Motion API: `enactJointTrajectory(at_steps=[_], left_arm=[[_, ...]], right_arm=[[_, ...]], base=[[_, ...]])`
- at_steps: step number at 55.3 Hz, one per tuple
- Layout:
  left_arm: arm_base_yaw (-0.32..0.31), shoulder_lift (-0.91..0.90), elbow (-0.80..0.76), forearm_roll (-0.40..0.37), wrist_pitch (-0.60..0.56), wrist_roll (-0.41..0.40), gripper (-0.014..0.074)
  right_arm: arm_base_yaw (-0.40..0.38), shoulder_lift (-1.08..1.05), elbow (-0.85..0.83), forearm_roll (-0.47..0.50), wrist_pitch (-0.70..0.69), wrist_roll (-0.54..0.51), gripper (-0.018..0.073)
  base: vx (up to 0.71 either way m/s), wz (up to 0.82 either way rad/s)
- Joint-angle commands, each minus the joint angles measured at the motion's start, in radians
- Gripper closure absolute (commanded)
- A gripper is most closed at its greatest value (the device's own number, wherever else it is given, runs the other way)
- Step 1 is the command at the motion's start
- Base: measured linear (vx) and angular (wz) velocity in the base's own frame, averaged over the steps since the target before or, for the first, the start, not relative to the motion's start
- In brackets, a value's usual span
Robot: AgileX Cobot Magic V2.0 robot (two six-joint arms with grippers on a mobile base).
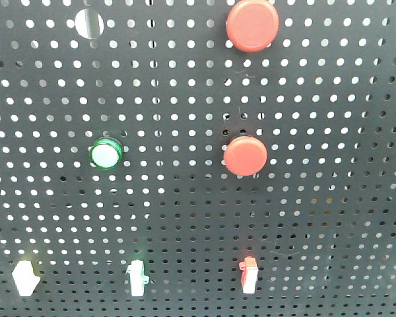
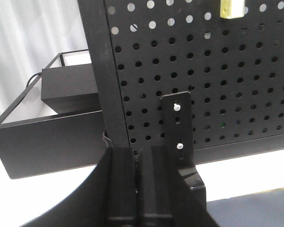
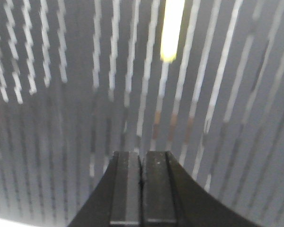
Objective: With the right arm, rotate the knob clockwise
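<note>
1. Front-facing view shows us the dark pegboard (image 1: 185, 218) with two red round buttons (image 1: 245, 156), a green round lamp (image 1: 106, 154) and three small switches in the bottom row: a white one (image 1: 25, 277), one with a green tip (image 1: 137, 277) and one with a red tip (image 1: 249, 274). No arm appears in this view.
2. We cannot say for sure which of these parts is the knob; nothing on the board looks clearly like a rotary knob, so its place stays uncertain for us.
3. The right wrist view is strongly blurred into streaks. We see the right pincer (image 3: 141, 189) with its fingers pressed together and nothing between them. A yellow smear (image 3: 172, 30) is above it, on the board; we cannot identify it.
4. The left wrist view shows the left pincer (image 2: 137, 189) also closed and empty, low near the board's black post (image 2: 100, 71) and a bracket (image 2: 179, 127), above the white surface (image 2: 28, 198). A black box (image 2: 52, 137) stands beside the post.
5. Our judgement: the task is at its beginning. The right pincer does not touch any part, so finding the knob, opening, gripping and turning clockwise are all left.
</note>
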Motion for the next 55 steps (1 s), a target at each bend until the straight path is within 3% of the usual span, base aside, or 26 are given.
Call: enactJointTrajectory(at_steps=[1, 6, 18, 24, 32, 55], left_arm=[[-0.008, -0.016, 0.033, -0.005, -0.085, -0.002, 0.0603], [-0.008, -0.016, 0.033, -0.005, -0.085, -0.002, 0.0603], [-0.008, -0.016, 0.033, -0.005, -0.085, -0.002, 0.0603], [-0.008, -0.016, 0.033, -0.005, -0.085, -0.002, 0.0603], [-0.008, -0.016, 0.033, -0.005, -0.084, -0.002, 0.0603], [-0.008, -0.017, 0.033, -0.005, -0.084, -0.002, 0.0603]], right_arm=[[-0.002, 0.017, 0.031, -0.009, -0.104, 0.01, 0.0567], [-0.002, -0.002, 0.102, -0.108, -0.139, 0.101, 0.0567], [-0.002, -0.181, 0.297, -0.45, -0.196, 0.508, 0.0567], [-0.002, -0.302, 0.396, -0.517, -0.21, 0.647, 0.0567], [0.0, -0.286, 0.472, -0.503, -0.236, 0.694, 0.0567], [0.0, -0.297, 0.471, -0.485, -0.169, 0.694, 0.0567]], base=[[0.0, 0.0], [0.0, 0.0], [0.0, 0.0], [0.0, 0.0], [0.0, 0.0], [0.0, 0.0]])
